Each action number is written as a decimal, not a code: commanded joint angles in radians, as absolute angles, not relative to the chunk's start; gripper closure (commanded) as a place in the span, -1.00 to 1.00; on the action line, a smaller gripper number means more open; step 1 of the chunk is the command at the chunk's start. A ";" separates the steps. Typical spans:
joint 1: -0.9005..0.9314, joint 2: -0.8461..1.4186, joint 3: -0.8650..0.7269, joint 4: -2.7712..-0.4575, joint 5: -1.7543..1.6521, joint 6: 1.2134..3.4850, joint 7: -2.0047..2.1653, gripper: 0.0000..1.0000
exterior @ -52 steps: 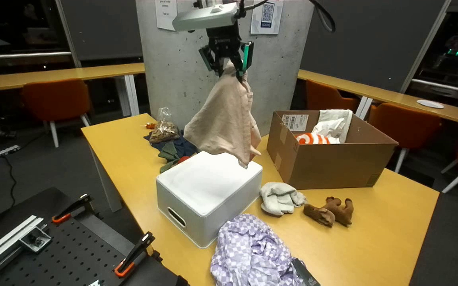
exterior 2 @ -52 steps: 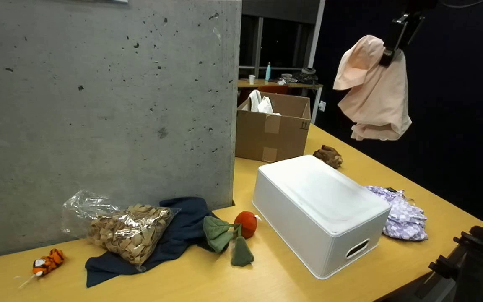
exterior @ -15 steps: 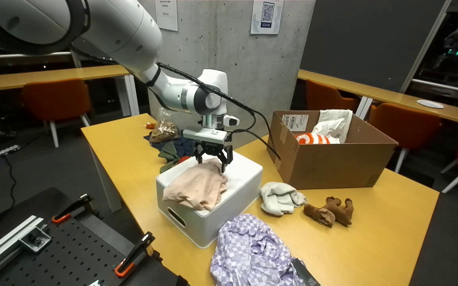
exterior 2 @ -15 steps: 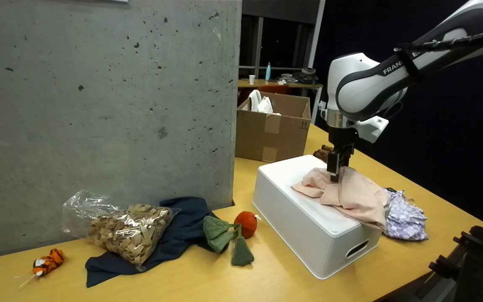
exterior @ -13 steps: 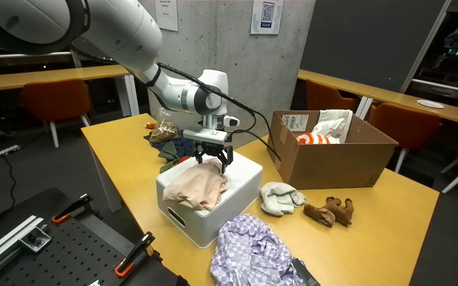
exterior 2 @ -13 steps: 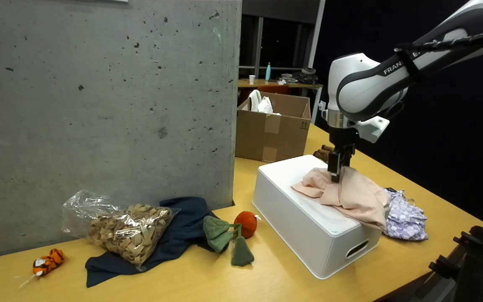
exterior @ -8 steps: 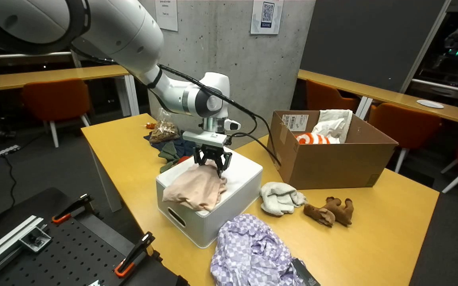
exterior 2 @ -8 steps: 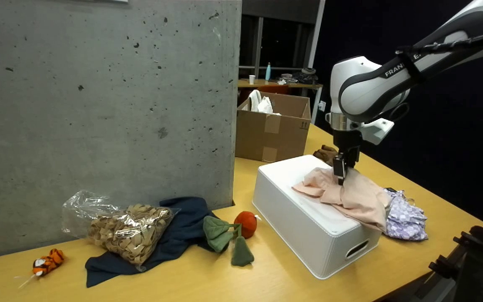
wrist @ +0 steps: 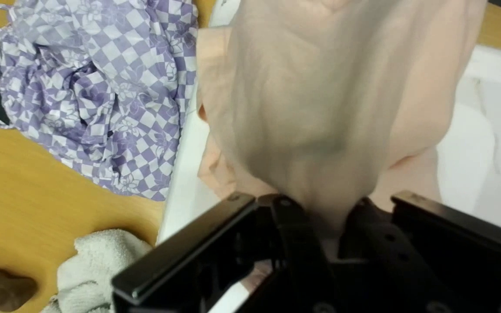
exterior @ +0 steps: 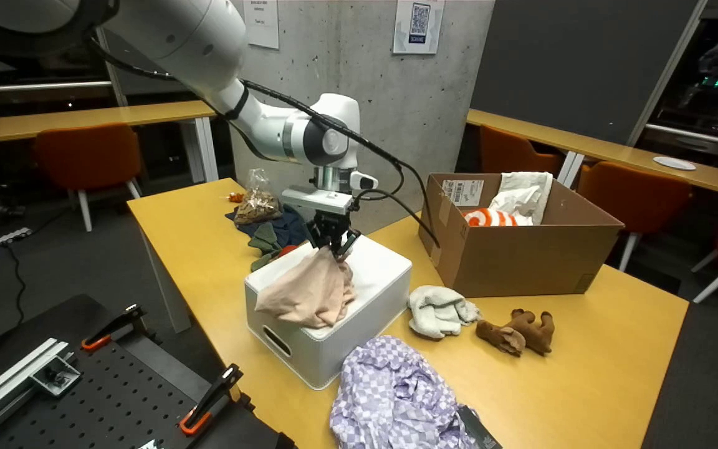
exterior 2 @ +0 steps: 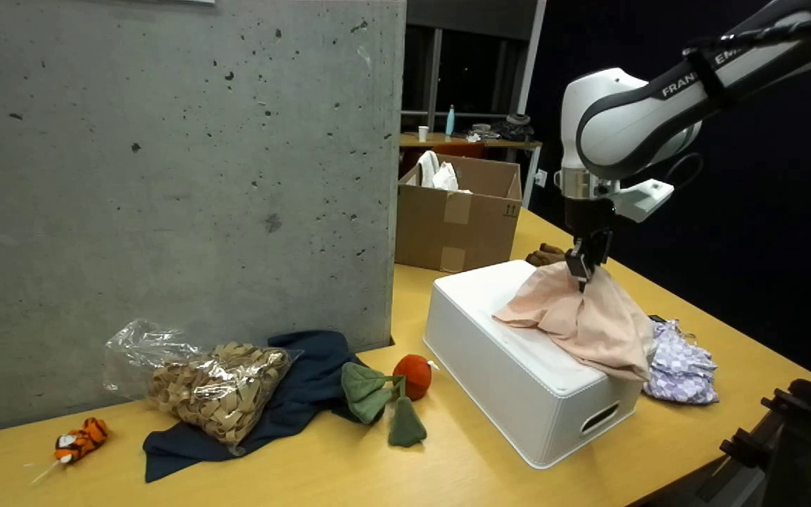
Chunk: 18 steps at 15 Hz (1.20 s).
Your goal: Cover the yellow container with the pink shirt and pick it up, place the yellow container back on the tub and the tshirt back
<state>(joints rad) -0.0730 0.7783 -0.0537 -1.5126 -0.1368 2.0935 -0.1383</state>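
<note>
Pink shirt [exterior: 309, 290] now peaks upward, freshly pinched by nearly closed fingers [exterior 2: 579, 265] above the tub [exterior: 365, 319], so lifting has probably begun, though no yellow container shows.

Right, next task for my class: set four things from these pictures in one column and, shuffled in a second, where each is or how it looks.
1. pink shirt
2. tub
3. cardboard box
4. checked cloth

A. brown and open at the top
B. pinched to a peak in the tool
C. purple and white, beside the tub
D. white, partly covered by the pink shirt

Pairs: 1-B, 2-D, 3-A, 4-C
</note>
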 commanded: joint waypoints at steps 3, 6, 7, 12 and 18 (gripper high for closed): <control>-0.067 0.596 -0.066 -1.529 -0.149 1.995 -0.122 0.93; -0.069 0.504 -0.067 -1.492 -0.149 1.936 -0.122 0.93; -0.073 0.469 -0.068 -1.484 -0.145 1.930 -0.121 0.93; -0.108 0.374 -0.081 -1.408 -0.129 1.912 -0.129 0.93; -0.149 0.350 -0.098 -1.411 -0.121 1.933 -0.130 0.93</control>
<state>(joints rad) -0.1370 0.3546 -0.0862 -1.4176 -0.1351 1.9383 -0.1261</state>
